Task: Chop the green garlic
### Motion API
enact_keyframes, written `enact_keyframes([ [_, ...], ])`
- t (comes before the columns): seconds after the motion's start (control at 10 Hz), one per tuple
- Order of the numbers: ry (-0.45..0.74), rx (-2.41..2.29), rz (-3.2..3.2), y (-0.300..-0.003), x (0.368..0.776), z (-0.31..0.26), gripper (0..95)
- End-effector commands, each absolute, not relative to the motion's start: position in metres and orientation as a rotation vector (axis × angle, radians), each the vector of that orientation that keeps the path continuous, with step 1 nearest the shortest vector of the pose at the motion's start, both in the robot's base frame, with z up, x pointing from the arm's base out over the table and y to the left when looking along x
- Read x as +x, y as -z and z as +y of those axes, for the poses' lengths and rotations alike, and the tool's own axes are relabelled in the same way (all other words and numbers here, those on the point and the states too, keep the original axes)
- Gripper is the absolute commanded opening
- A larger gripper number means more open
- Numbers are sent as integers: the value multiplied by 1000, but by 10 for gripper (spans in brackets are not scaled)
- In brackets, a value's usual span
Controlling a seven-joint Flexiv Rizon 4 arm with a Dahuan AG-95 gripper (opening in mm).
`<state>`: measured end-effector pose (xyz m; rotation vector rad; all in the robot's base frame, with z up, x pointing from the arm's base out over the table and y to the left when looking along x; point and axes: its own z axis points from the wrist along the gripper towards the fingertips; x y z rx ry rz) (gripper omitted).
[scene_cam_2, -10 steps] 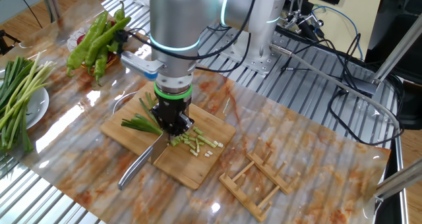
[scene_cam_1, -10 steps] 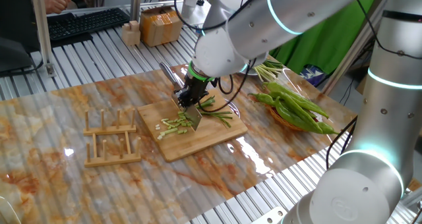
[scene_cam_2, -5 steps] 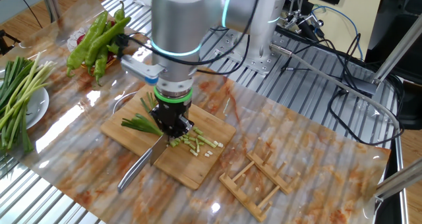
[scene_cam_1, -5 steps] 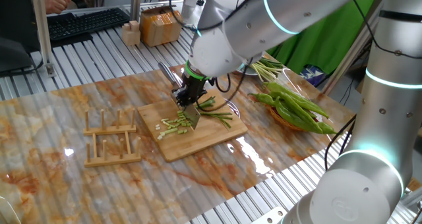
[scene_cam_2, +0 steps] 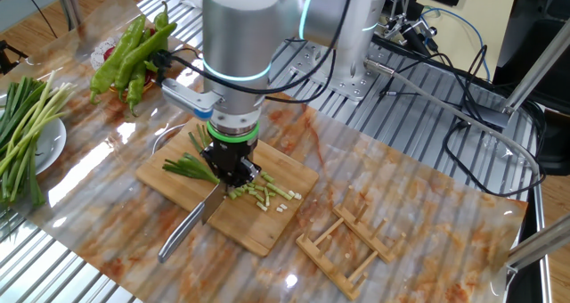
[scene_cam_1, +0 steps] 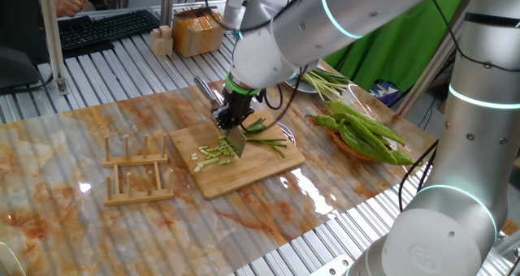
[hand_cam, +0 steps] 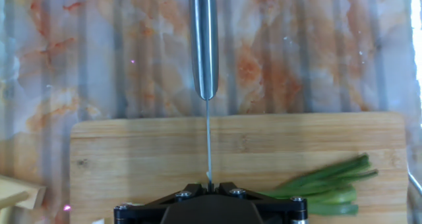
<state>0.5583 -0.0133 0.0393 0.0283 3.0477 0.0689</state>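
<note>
The thin green garlic stalks lie on our rectangular wooden cutting board, beside short cut pieces. Our black two-finger gripper is clamped on the steel-handled knife, pointing downward.

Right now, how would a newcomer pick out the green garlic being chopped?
Find the wooden cutting board mid-table. On it, under the gripper shut on the knife, lie thin green garlic stalks and short bits, slimmer than the peppers and apart from the plated stalks.

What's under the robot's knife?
The wooden cutting board lies under the knife, with green garlic on it. The pincer, shut on the knife's blade, hides the exact spot where the edge meets the stalks.
</note>
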Motion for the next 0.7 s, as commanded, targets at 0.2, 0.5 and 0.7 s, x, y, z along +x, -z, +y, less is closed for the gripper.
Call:
enact_keyframes([
  [0.2, -52, 32, 3043, -40, 558, -15, 0],
  [0.5, -57, 38, 3043, -44, 559, -16, 0],
  [0.7, -52, 34, 3043, -44, 559, -16, 0],
])
